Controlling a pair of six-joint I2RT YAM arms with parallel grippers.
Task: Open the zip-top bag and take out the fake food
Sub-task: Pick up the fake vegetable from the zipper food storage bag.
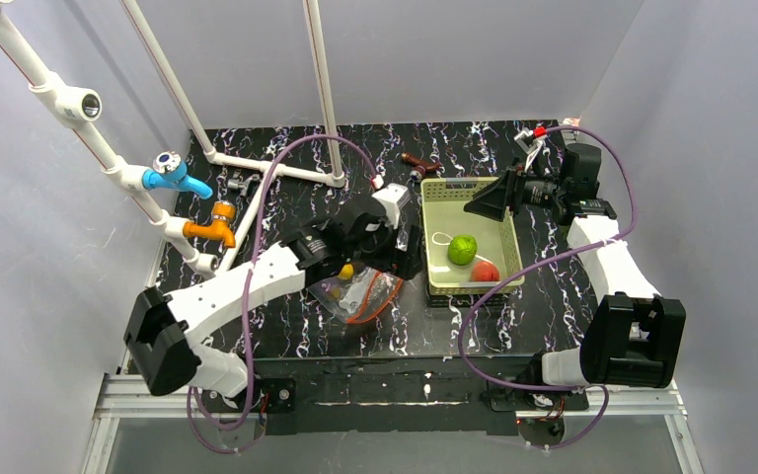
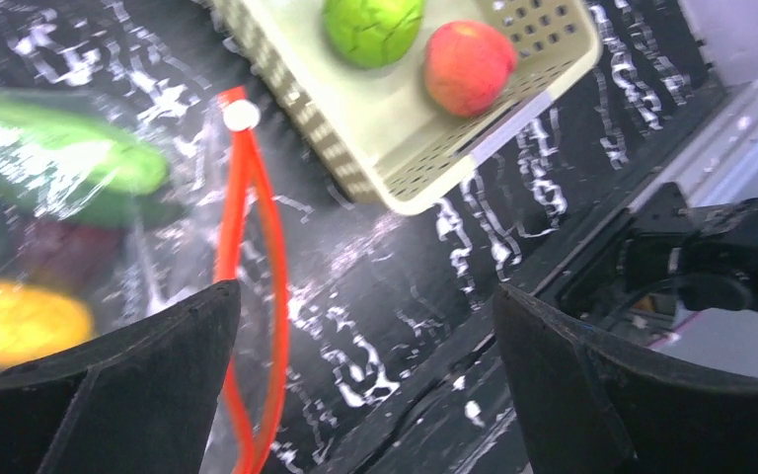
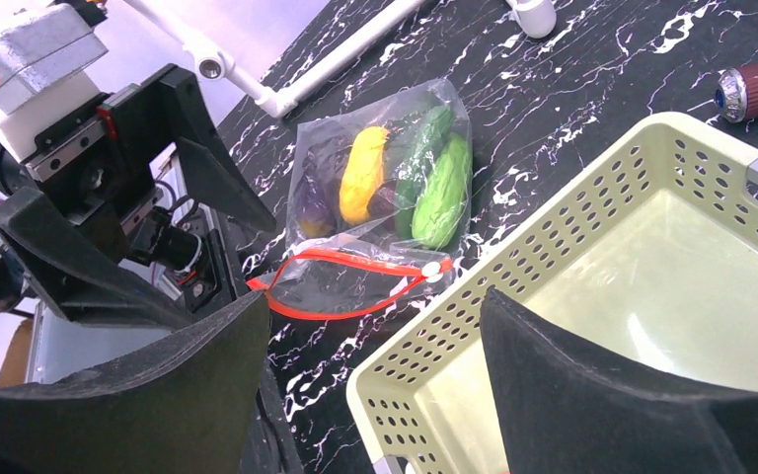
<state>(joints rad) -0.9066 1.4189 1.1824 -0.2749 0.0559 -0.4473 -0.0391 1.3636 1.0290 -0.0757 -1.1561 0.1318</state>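
As the zip-top bag lies open-mouthed on the desk beside the basket, fake food inside, and the left end effector and right end effector stand apart and empty, we should reach low through its mouth.

A lab test cell: white walls enclose a black marbled table and white pipe frame.

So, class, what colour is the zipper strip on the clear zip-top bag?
Red-orange; the zipper strip shows clearest in the right wrist view.
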